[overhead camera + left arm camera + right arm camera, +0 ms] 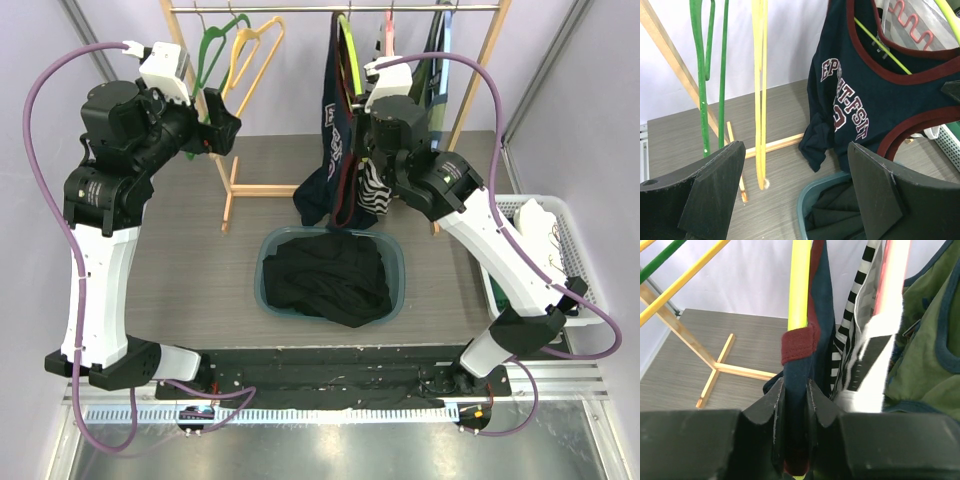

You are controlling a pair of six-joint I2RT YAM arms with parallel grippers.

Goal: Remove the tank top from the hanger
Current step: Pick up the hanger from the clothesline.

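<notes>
While the right claw [795,390] pinches the navy, maroon-trimmed tank top [865,90], hung on its lime plastic hanger [800,285] at the far edge of the grey desk [190,270], the left claw [795,150] gapes empty; sliding it off that hanger looks next.

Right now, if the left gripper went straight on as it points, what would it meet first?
Probably the yellow hanger, hanging just left of the open left gripper's centre line; past that, the white back wall. Depth is unclear.
</notes>
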